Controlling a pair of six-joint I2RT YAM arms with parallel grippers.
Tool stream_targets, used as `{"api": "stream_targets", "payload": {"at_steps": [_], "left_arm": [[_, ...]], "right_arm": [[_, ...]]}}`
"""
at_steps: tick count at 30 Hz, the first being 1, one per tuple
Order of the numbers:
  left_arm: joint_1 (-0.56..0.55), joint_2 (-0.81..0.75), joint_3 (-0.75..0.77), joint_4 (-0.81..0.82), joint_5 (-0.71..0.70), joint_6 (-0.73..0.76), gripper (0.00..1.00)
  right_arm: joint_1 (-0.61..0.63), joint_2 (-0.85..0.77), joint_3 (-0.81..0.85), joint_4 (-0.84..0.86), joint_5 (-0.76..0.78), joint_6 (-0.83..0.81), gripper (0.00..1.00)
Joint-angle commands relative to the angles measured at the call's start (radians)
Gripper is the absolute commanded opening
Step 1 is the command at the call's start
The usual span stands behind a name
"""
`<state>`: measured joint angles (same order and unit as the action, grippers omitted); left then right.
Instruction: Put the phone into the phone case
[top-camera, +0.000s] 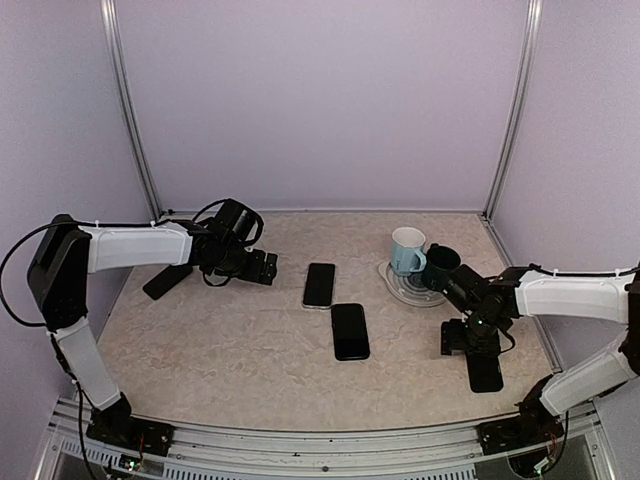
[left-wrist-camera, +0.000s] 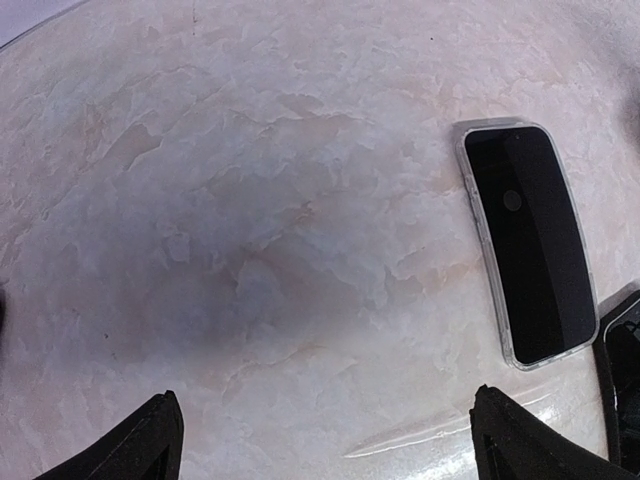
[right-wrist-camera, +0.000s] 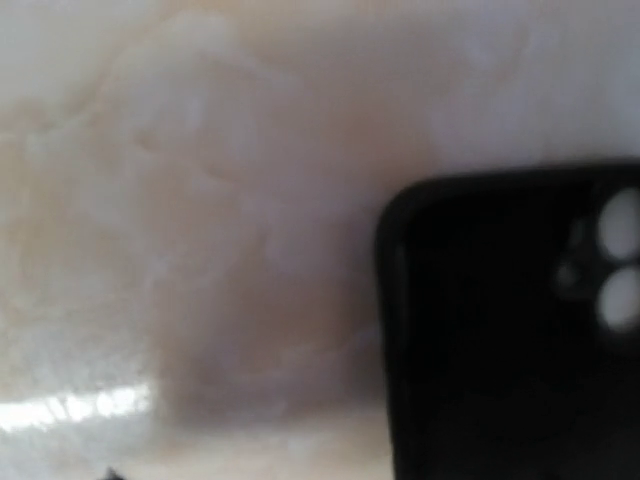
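Pale blue mug (top-camera: 407, 250) beside black cup (top-camera: 440, 266) on coaster (top-camera: 400, 290).

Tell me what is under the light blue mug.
The light blue mug stands on a round greyish disc on the table, with a black mug right beside it. The part of the disc directly beneath the mug is covered.

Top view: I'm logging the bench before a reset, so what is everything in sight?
Phone with clear rim: one, black, table centre.
Flat slab: one, black, just nearer; phone or case unclear.
Second slab: one, black, far left.
Slab with camera openings: one, black, near right.
Pale blue mug: one, right back.
Black mug: one, beside it.
Clear disc: one, at the mugs' base.
Table: one, beige marble.
Left gripper: jaws open, empty.
Right gripper: jaws unclear.
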<state>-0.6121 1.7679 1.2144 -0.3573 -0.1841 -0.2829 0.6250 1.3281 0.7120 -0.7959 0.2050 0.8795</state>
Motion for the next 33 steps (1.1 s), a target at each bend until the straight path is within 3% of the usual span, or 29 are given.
{"api": "stream_targets", "payload": {"at_steps": [1, 9, 13, 20, 25, 29, 33], "left_arm": [[0.006, -0.001, 0.014, -0.011, -0.014, 0.017, 0.99], [0.006, -0.005, 0.008, -0.009, -0.016, 0.025, 0.99], [0.008, -0.004, 0.012, -0.009, -0.011, 0.025, 0.99], [0.008, -0.009, 0.016, -0.014, -0.007, 0.029, 0.99], [0.008, -0.013, 0.016, -0.012, -0.005, 0.031, 0.99], [0.008, -0.009, 0.017, -0.017, -0.003, 0.034, 0.99], [0.009, -0.005, 0.019, -0.024, -0.018, 0.037, 0.99]], "right_arm": [[-0.035, 0.033, -0.067, 0.092, -0.090, -0.017, 0.64], [-0.036, 0.059, -0.059, 0.102, -0.139, -0.042, 0.00], [-0.005, 0.048, -0.019, 0.128, -0.203, -0.040, 0.00], [0.189, 0.068, 0.107, 0.147, -0.231, 0.094, 0.00], [0.293, 0.206, 0.160, 0.249, -0.247, 0.134, 0.00], [0.337, 0.354, 0.275, 0.223, -0.240, 0.113, 0.00], [0.352, 0.398, 0.305, 0.215, -0.229, 0.118, 0.00]]}}
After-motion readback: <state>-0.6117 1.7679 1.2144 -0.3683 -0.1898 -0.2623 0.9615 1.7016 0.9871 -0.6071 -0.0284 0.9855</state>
